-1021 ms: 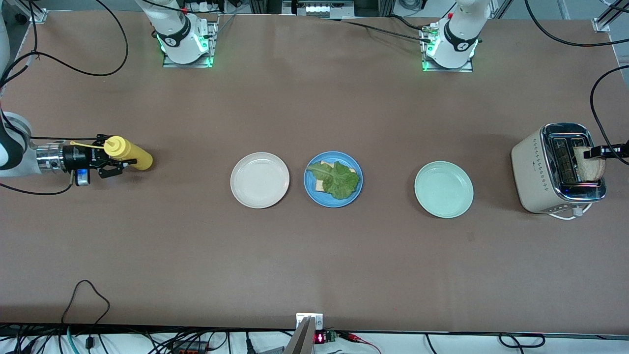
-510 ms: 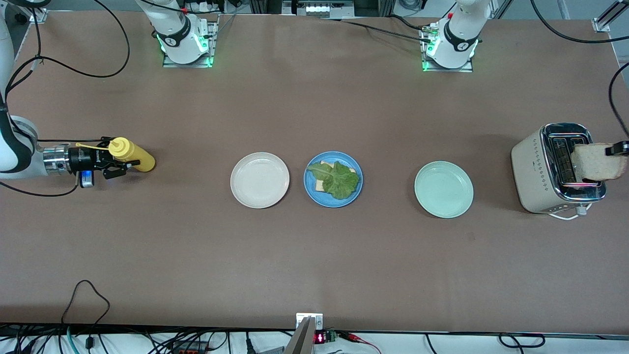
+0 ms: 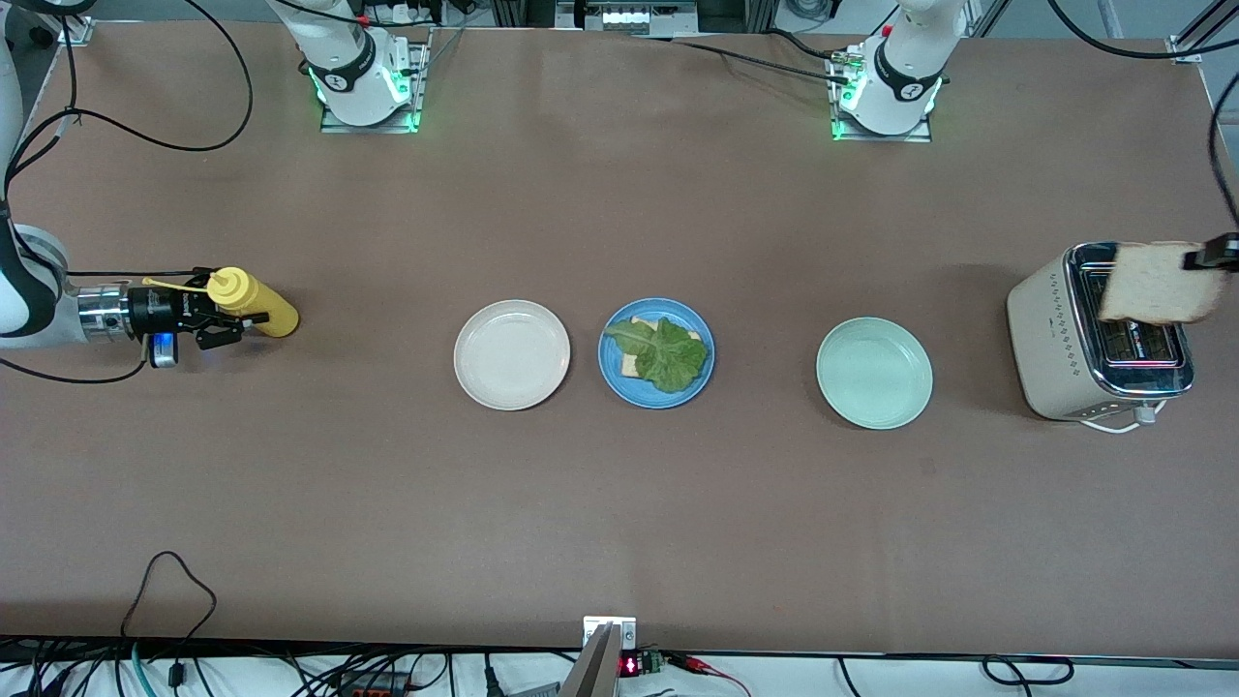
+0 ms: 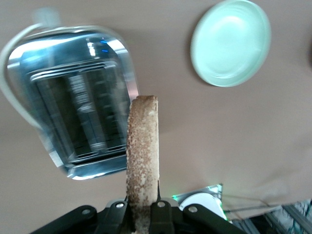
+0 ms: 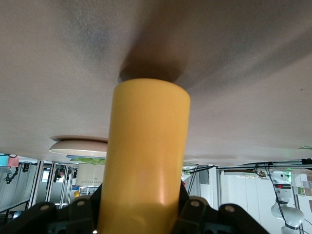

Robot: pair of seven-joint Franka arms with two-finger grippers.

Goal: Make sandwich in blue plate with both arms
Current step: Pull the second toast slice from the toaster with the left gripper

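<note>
Toast, a light, crumbly tan slice (image 3: 1157, 283), hung edge-pinched in the left gripper (image 4: 142, 214) over the toaster (image 3: 1099, 334); the right gripper (image 3: 218, 319) clasped the yellow bottle (image 3: 254, 302).

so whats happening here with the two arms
They are building a sandwich. The left hand is shut on a bread slice, held in the air above the toaster. The right hand grips the yellow squeeze bottle at the right arm's end of the table. The blue plate already holds bread with a lettuce leaf, between a cream-white plate and a mint-green plate.
</note>
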